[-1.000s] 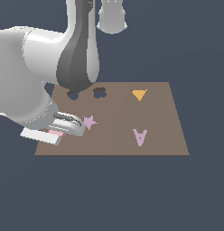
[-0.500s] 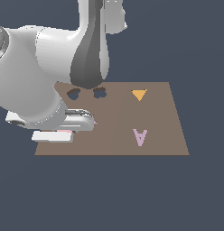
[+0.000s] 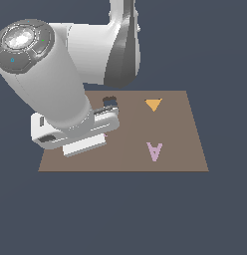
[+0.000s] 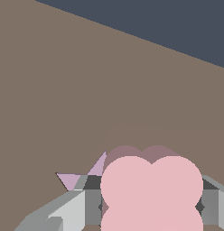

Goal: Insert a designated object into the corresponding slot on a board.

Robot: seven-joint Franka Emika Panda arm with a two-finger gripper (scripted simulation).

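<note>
In the wrist view my gripper is shut on the pale-pink lobed piece, held between grey fingers a little above the brown board; its shadow lies on the board. In the exterior view the hand hangs over the board's front left part, and the piece is almost wholly hidden by the arm. A dark lobed hole, the slot, shows partly beside the arm, further back on the board than the hand.
A lilac star lies on the board right beside the held piece. An orange triangle and a lilac letter A sit on the board's right half. The arm hides the board's left part.
The arm has swung a little to the exterior view's right. It now hides the lilac star and the left dark hole.
</note>
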